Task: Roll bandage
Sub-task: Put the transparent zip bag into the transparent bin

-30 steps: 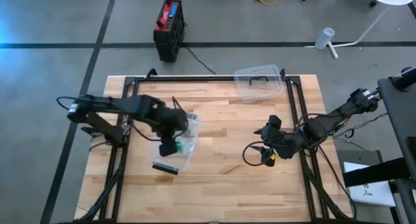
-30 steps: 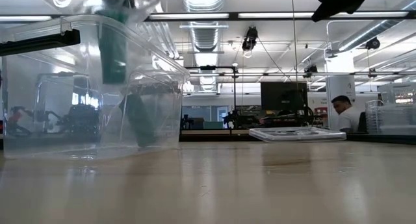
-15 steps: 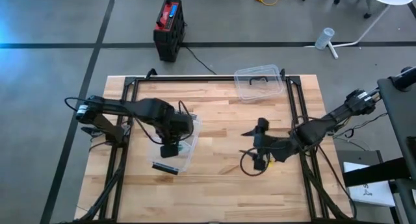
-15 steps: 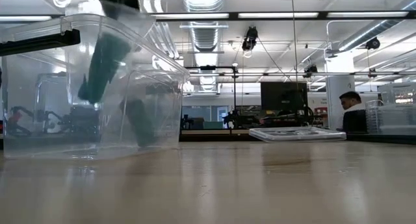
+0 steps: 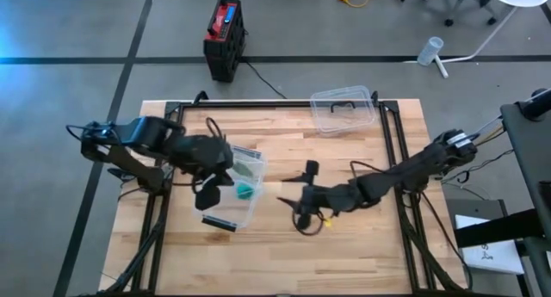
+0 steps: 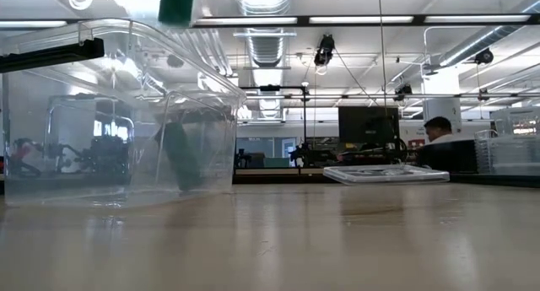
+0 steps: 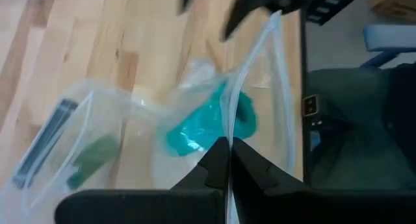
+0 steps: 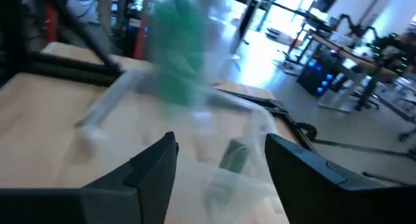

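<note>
Left gripper (image 5: 209, 194) over clear plastic bin (image 5: 251, 206), fingers (image 7: 224, 160) clenched on clear bag's thin transparent rim. Crumpled teal bandage (image 5: 246, 190) hangs in clear bag above bin, loose heap, no clear long axis; also visible in left wrist view (image 7: 209, 126). Dark green roll (image 7: 92, 160) lies in bin, long axis toward bin corner. Right gripper (image 5: 298, 204) near table centre, just beside bin, pointing at it, fingers (image 8: 153, 164) spread apart, grasping nothing.
</note>
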You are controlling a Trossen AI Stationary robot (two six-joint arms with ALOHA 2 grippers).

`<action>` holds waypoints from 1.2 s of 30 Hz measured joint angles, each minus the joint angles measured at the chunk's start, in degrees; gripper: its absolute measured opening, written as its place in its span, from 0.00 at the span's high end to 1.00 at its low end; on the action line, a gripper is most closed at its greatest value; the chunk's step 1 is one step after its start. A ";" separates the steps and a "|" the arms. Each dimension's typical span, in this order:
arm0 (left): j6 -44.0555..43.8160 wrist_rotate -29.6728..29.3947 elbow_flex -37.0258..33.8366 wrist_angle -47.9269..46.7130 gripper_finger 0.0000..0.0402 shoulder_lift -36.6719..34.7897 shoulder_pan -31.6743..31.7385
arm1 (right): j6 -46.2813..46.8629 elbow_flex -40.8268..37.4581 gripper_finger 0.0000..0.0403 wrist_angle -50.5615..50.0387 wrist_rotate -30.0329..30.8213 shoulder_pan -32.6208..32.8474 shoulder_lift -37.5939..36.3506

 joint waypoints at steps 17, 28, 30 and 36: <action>-1.32 -5.15 -0.58 1.61 1.00 -0.57 -5.98 | -2.93 13.09 0.63 -22.97 -14.59 -3.95 7.90; -1.13 -6.16 -0.58 0.96 1.00 -0.96 -6.41 | 6.92 13.89 0.56 -20.95 -13.68 -0.92 5.58; -1.12 -6.20 -0.58 1.02 1.00 -0.97 -6.42 | 6.12 13.89 0.56 -17.24 -13.29 -1.36 7.02; -1.90 -6.53 -0.58 1.01 1.00 -0.94 -6.37 | 5.13 13.79 0.63 -13.02 -13.65 -2.56 10.33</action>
